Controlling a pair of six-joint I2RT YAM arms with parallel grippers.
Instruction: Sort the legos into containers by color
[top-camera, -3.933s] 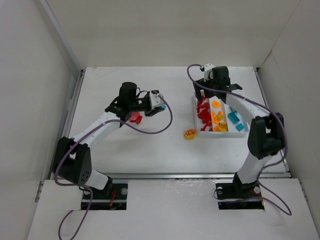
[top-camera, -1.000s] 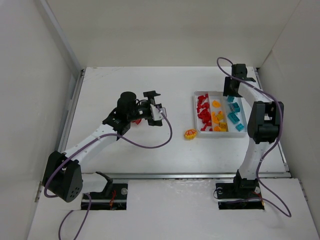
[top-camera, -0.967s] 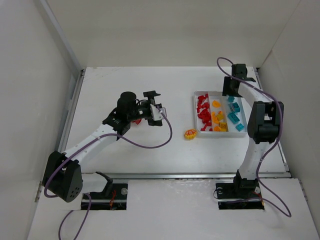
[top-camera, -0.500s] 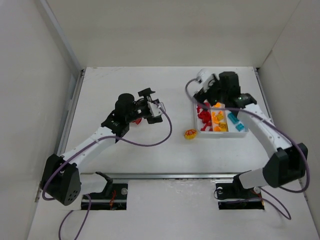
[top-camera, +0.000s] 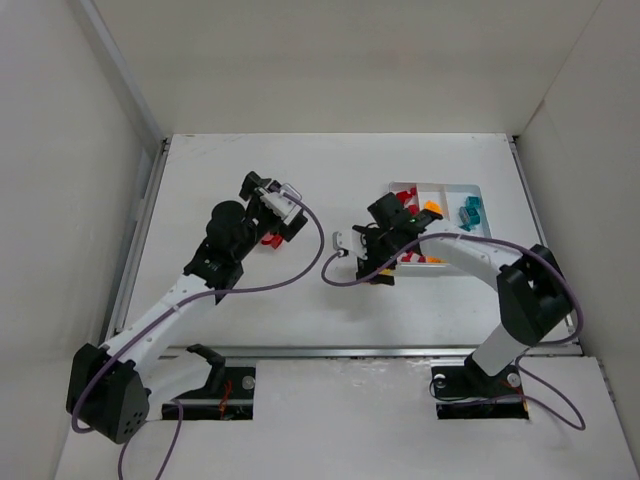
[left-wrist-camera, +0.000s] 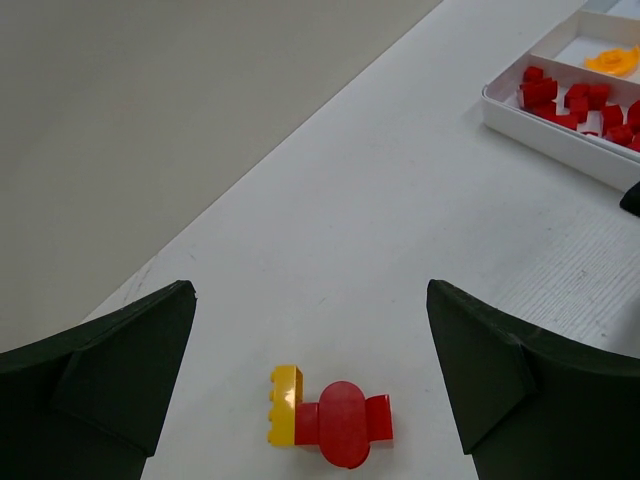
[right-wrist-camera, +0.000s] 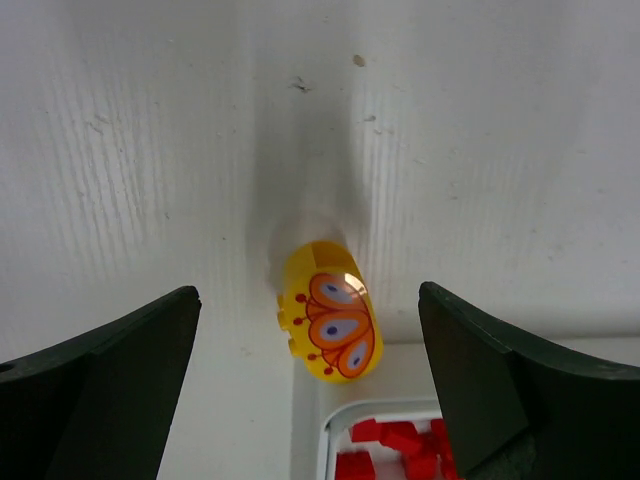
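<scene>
Left gripper (left-wrist-camera: 308, 300): the jaws stand fully apart and hold nothing. Close to the wrist, between the two fingers, a joined lego piece (left-wrist-camera: 335, 425) lies flat on the table (left-wrist-camera: 400, 220). It is red with a rounded middle part and has a yellow brick on its left end. Neither finger touches it. Well ahead of the hand and off to its right is a corner of the white tray (left-wrist-camera: 545, 130). Its nearest compartment holds red legos (left-wrist-camera: 580, 100); the next one holds an orange piece (left-wrist-camera: 612, 62).

Right gripper (right-wrist-camera: 308, 300): the jaws stand wide apart and hold nothing. Nearest the wrist is a tray corner with red legos inside. Just beyond it, centred between the fingers, lies a yellow rounded lego (right-wrist-camera: 330, 325) with an orange wing-like print. It appears to touch the tray corner, though the angle does not settle this. Neither finger touches it.

In the top view, cyan legos (top-camera: 468, 212) occupy the compartment farthest from the right gripper.
</scene>
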